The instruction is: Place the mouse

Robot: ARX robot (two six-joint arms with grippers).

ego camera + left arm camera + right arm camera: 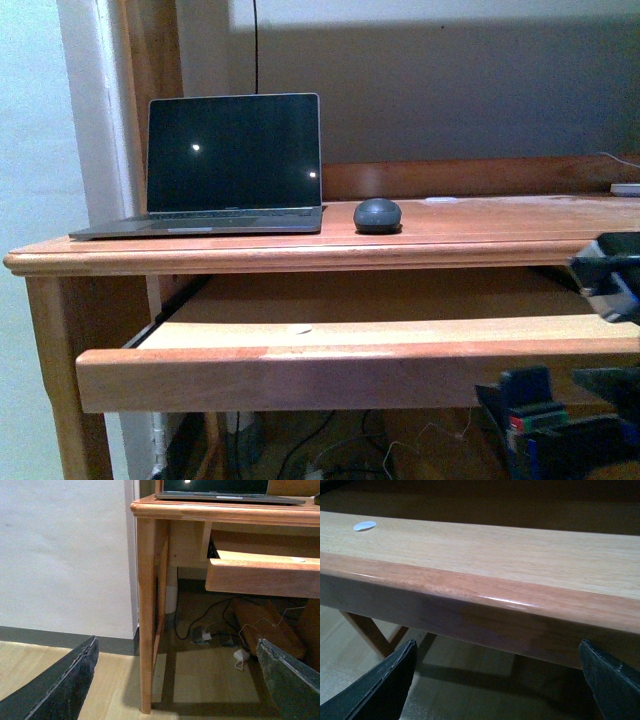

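Observation:
The mouse (pixel 377 215), a dark grey dome, rests on the wooden desk top (pixel 480 225) just right of the open laptop (pixel 232 160). Below the top a pull-out tray (pixel 330 345) stands drawn out, with a small white sticker (pixel 364 526) on it. My right gripper (pixel 606 278) shows at the right edge of the front view, level with that tray; in its wrist view the right gripper (pixel 496 642) is open just under the tray's front edge, holding nothing. My left gripper (pixel 176 641) is open and empty, held up at about desk height in front of the desk.
A small white device (pixel 626 189) with a cable lies at the desk's back right. Cables and power adapters (pixel 205 636) lie on the floor under the desk. A white wall (pixel 65 555) borders the desk's left side.

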